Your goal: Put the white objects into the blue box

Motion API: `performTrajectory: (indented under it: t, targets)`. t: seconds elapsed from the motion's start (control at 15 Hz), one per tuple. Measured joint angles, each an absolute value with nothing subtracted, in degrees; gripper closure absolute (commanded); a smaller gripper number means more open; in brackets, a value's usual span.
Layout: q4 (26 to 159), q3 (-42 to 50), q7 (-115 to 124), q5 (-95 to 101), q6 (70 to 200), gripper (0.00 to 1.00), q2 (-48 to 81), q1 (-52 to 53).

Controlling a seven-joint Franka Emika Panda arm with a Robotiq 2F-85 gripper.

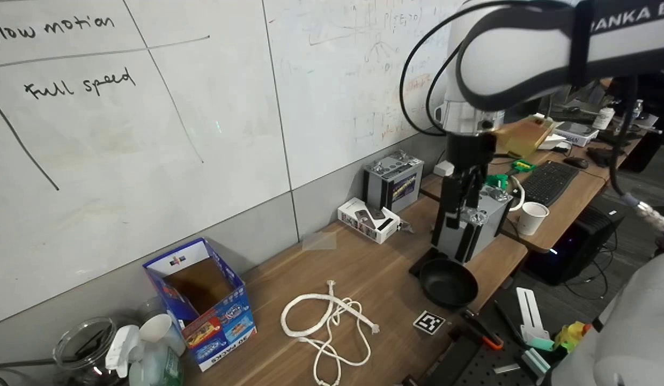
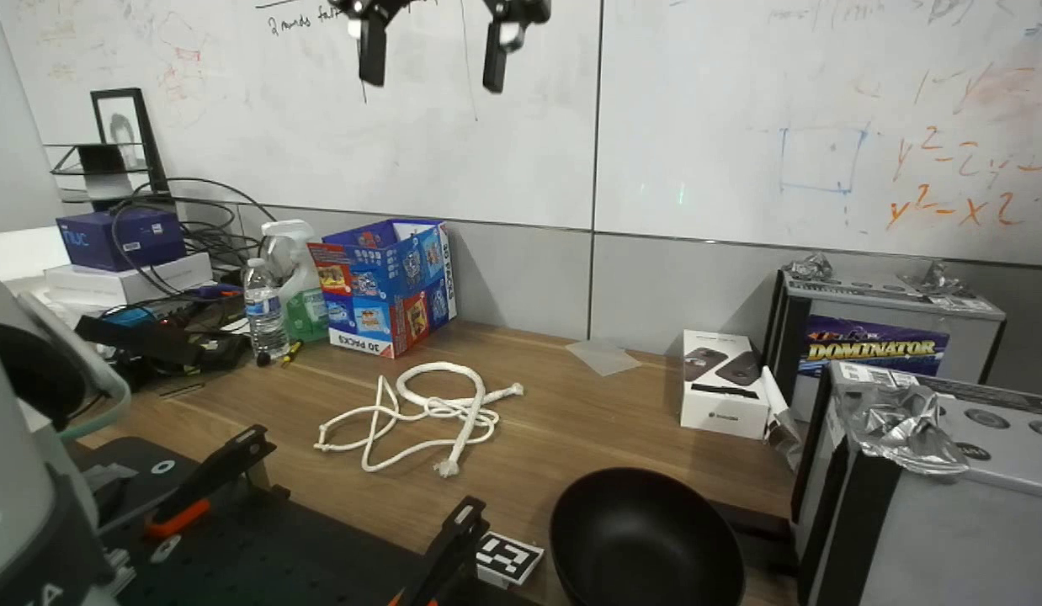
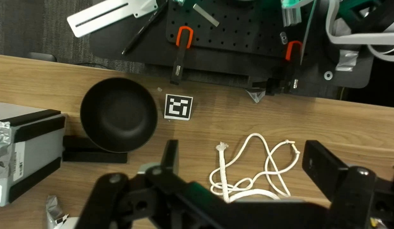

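Note:
Two white cords lie tangled on the wooden table. The thicker rope shows in both exterior views and in the wrist view. The thinner cord loops around and under it, also seen in the wrist view. The blue box stands upright against the whiteboard wall, beside the cords, with its top open; it also shows in an exterior view. The box is not visible in the wrist view. My gripper is open and empty, high above the table. In the wrist view the cords appear between its fingers, well below.
A black pan and grey battery-like devices stand on the table. A white phone carton is near the wall. A spray bottle and a water bottle stand beside the box. Clamps hold the table edge.

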State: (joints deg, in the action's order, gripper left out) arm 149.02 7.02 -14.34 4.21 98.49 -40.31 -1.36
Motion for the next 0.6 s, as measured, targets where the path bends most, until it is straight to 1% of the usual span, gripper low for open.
performTrajectory:
  t: [0.27,0.6]
  targets:
    - [159.44,1.46,-7.62,3.05,115.15,0.00,-39.19,0.72]
    - [160.58,-4.50,0.66,-1.68,131.20,0.00,-29.38,5.46]
